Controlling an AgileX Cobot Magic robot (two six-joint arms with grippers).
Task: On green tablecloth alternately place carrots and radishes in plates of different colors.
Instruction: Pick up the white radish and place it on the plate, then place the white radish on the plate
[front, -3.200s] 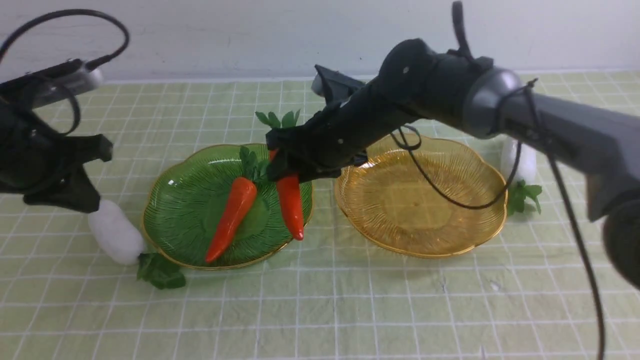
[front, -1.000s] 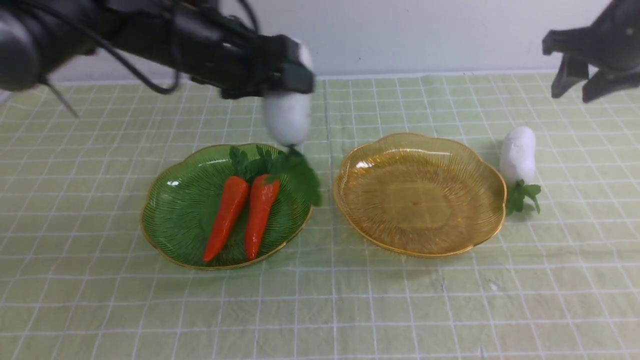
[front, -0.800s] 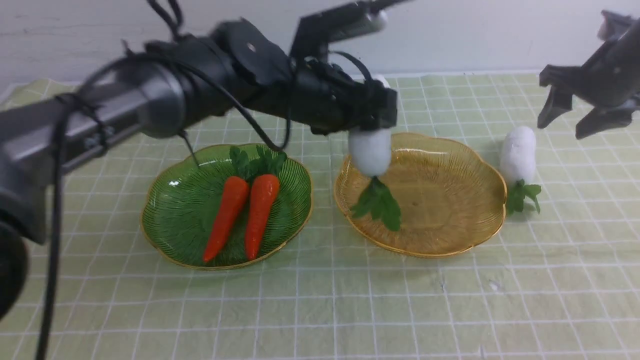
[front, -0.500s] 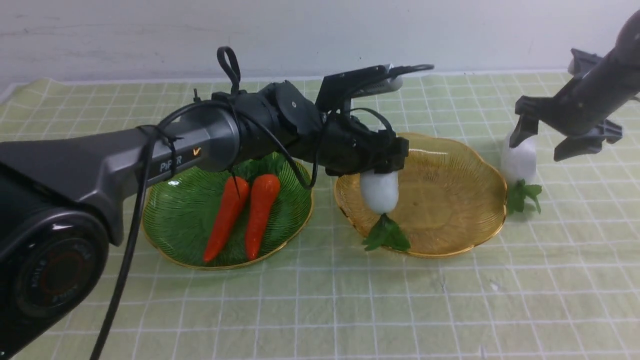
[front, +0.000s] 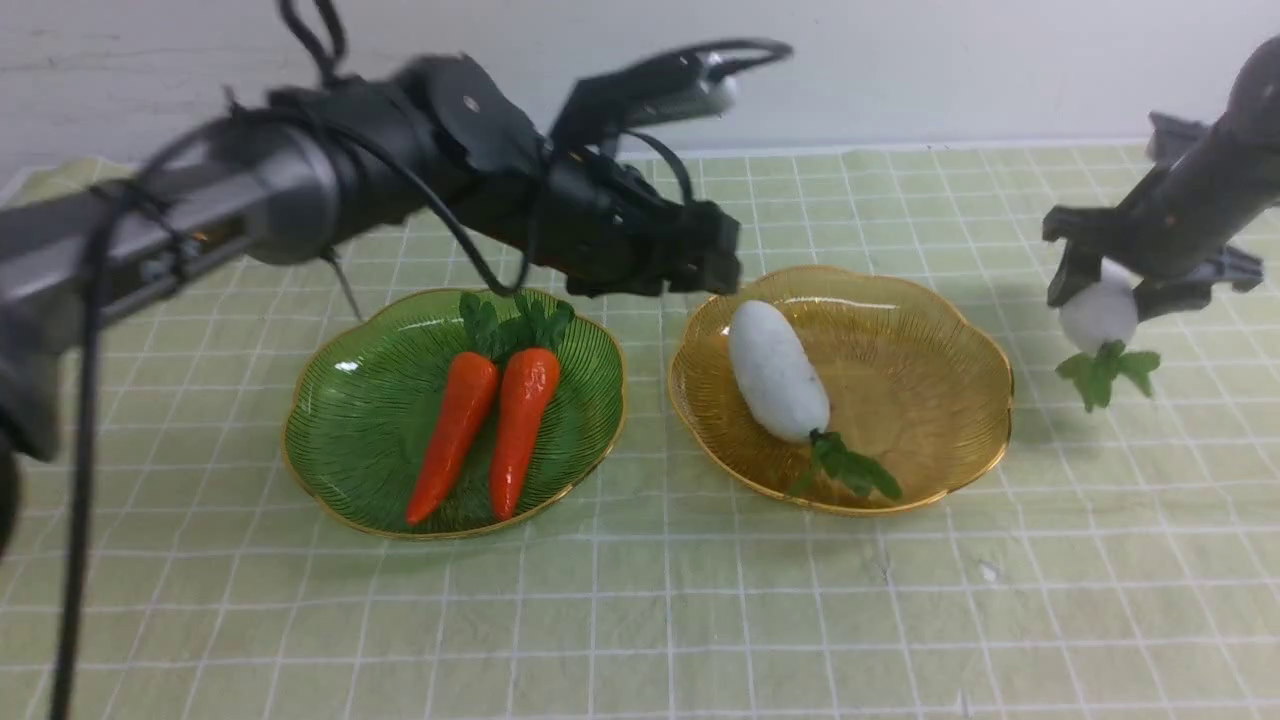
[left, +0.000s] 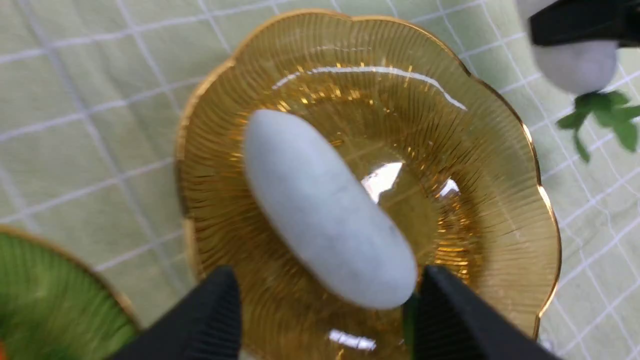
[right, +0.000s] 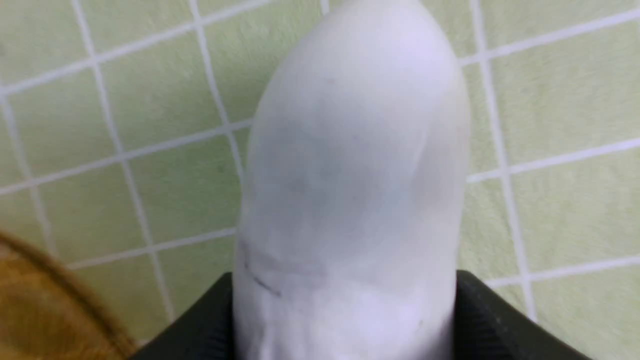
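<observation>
- The place looked like a robotics lab or similar test space; the exact kind could not be told.
- Two cabled robot arms reached over a cloth-covered surface.
- A plain, scuffed pale wall stood at the far side.

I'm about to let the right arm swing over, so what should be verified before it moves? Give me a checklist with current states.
Both carrots in green plate: ok
First radish in amber plate: ok
Left hand open, holding nothing: ok
Second radish between right hand's fingers: ok
Space above amber plate free of left arm: not ok, the hand hangs at its rim
Grip firm enough to carry: cannot tell
</observation>
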